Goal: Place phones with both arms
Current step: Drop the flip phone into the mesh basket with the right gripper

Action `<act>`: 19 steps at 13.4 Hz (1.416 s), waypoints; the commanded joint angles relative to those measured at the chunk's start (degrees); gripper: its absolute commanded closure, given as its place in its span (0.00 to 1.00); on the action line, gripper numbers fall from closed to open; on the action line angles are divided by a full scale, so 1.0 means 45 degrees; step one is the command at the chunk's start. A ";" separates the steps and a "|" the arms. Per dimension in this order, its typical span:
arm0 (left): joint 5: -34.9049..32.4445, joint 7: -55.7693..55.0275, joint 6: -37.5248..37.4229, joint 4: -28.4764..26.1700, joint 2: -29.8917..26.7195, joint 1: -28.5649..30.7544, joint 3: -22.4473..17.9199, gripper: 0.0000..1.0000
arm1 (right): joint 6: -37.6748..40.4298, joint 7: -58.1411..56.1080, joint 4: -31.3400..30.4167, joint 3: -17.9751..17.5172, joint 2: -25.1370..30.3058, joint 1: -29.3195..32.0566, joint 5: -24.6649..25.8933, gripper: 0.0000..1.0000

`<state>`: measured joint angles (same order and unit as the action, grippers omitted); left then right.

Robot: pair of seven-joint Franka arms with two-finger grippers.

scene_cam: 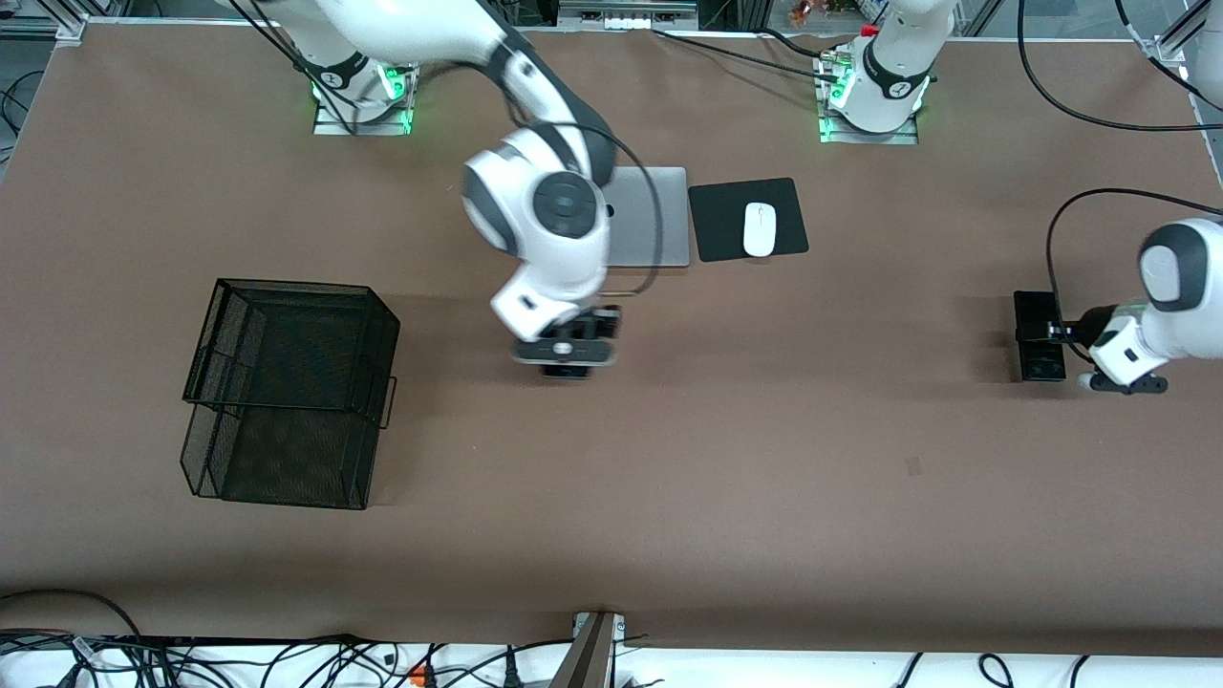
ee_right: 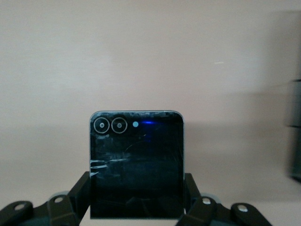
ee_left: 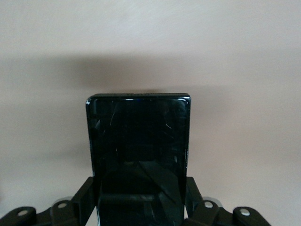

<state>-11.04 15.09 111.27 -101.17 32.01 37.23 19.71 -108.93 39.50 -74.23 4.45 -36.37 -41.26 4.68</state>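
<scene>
Phones are gripped by both arms. Front view: the right arm, from its base at the table's top edge, bends down over mid-table, nearer the camera than the silver laptop (scene_cam: 650, 216); the right gripper (scene_cam: 566, 361) is lifted well above the brown table (scene_cam: 764, 459), its wrist hiding most of the small phone (scene_cam: 566, 370) beneath it. The left arm enters at the left arm's end of the table, forearm roughly level, and the left gripper (scene_cam: 1059, 332) carries the long black phone (scene_cam: 1039, 336), lifted off the table there. A black mesh basket (scene_cam: 287, 392) stands toward the right arm's end; a white mouse (scene_cam: 760, 229) rests on a black pad (scene_cam: 747, 219) beside the laptop.

Left wrist view: shows what the front view cannot, namely both fingers (ee_left: 84, 200) pressed to the long edges of the glossy black slab (ee_left: 138, 155), jaws closed on it.

Right wrist view: reveals the squarish phone (ee_right: 136, 165), two camera rings and a blue light at one end, pale rim, clamped between the fingers (ee_right: 80, 197).
</scene>
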 commanded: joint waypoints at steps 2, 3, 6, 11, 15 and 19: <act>0.0362 -0.0090 -0.2401 0.1446 -0.0122 -0.3302 -0.0103 0.82 | -0.0360 -0.1899 -0.4646 0.1546 0.3816 0.0086 -0.0201 0.95; 0.0401 -0.0730 -0.2401 0.1446 -0.0064 -0.4298 -0.0103 0.82 | -0.0673 -0.2523 -0.5876 0.2130 0.4734 0.0086 -0.0201 0.95; 0.2036 -0.3793 -0.0945 0.1563 0.0735 -0.6936 -0.0103 0.82 | -0.1319 -0.4806 -0.8343 0.4238 0.6613 0.0086 -0.0240 0.95; 0.2843 -0.7995 0.4189 0.1486 0.2258 -1.0745 -0.0103 0.82 | -0.2741 -0.7445 -1.0279 0.7034 0.6853 0.0086 -0.0803 0.95; 0.2882 -1.0716 0.5901 0.1311 0.2575 -1.2608 -0.0122 0.00 | -0.3624 -0.8602 -1.0556 0.7839 0.5820 0.0649 -0.1585 0.94; 0.2707 -1.0640 0.2882 0.1270 0.1250 -1.1812 -0.0336 0.00 | -0.3723 -0.9286 -1.0225 0.7839 0.4784 0.1238 -0.2933 0.27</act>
<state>0.43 -33.93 131.67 -94.82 42.61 -18.92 19.20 -125.52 -0.31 -121.85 39.84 -13.16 -36.88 -5.95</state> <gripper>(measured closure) 0.000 0.207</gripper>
